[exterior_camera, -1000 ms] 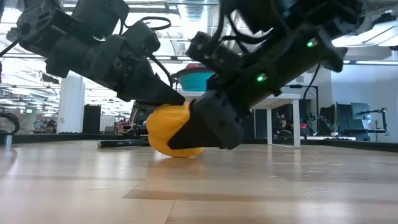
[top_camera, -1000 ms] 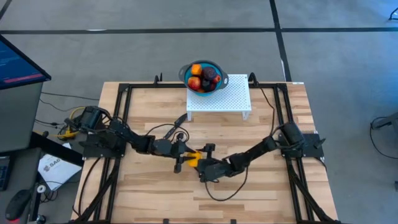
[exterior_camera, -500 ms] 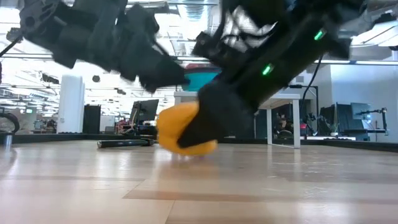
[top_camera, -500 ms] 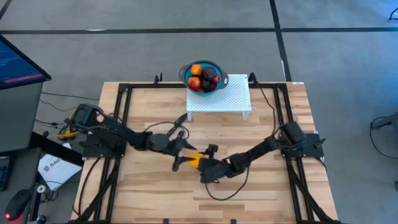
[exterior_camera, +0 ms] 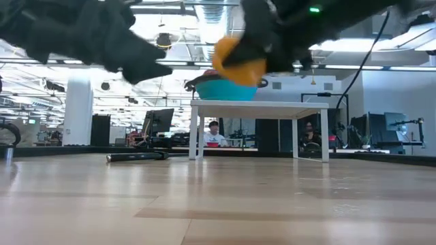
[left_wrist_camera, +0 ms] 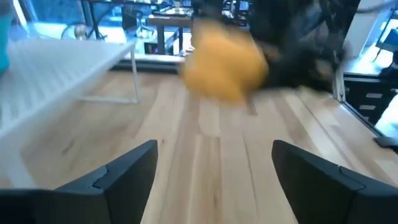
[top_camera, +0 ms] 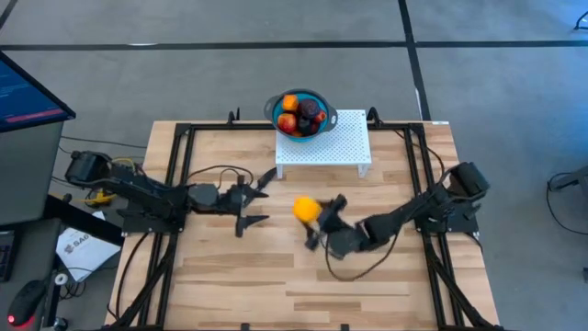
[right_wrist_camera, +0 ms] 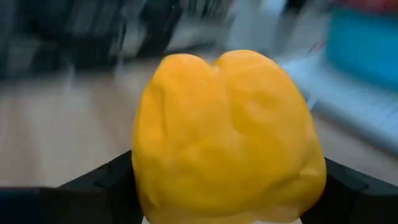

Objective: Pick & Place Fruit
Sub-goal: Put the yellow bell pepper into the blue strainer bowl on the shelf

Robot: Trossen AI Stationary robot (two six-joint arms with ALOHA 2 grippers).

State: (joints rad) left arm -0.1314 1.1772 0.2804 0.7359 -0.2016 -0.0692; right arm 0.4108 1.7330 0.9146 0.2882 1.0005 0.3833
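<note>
Lifted off the table (top_camera: 386,285), yellow fruit (top_camera: 306,209) in right fingers (top_camera: 321,218), left fingers (top_camera: 250,197) spread wide, drawn back.

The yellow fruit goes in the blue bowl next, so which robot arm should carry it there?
The right arm, most likely. Its right gripper already holds the yellow fruit up off the table, while the left gripper is open, empty and farther from the blue bowl.

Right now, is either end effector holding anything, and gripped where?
The right end effector holds the yellow fruit by its lower sides, lifted clear of the table. The left end effector is open and empty.
</note>
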